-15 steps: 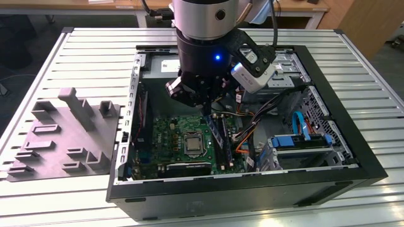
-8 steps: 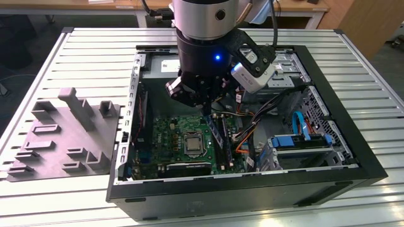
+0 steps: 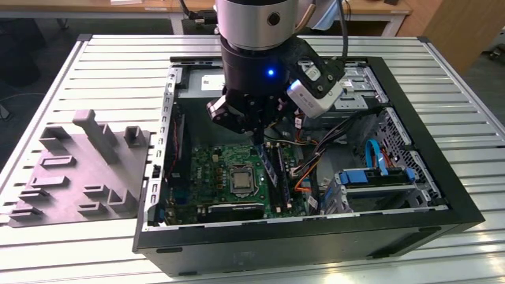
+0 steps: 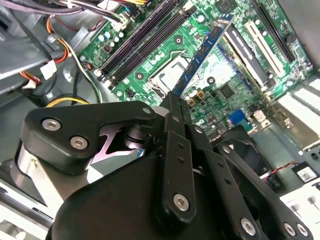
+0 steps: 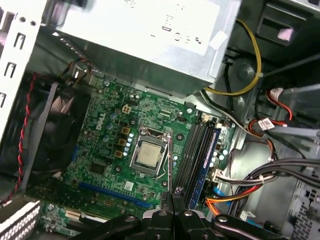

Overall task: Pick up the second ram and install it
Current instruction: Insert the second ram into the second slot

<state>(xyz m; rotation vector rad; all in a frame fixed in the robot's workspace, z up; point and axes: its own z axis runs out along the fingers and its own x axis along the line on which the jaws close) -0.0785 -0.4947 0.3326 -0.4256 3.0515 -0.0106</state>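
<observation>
Over the motherboard (image 4: 132, 75): gripper (image 4: 173, 98) low, jaws nearly closed, pinching one end of the ram stick (image 4: 204, 52). Stick is edge-on, above the motherboard, at a slant to its black slots (image 4: 142, 40).

I'm looking at a table (image 3: 442, 71) with a top of pale metal slats that run across the exterior view, dark grooves between them. Two things lie directly on it. A black computer case (image 3: 316, 242) lies on its side with the open face up, taking the centre and right of the frame. A grey moulded tray (image 3: 71, 177) with raised blocks lies flat at the frame's left, just beside the case's wall. I cannot tell whether they touch.
</observation>
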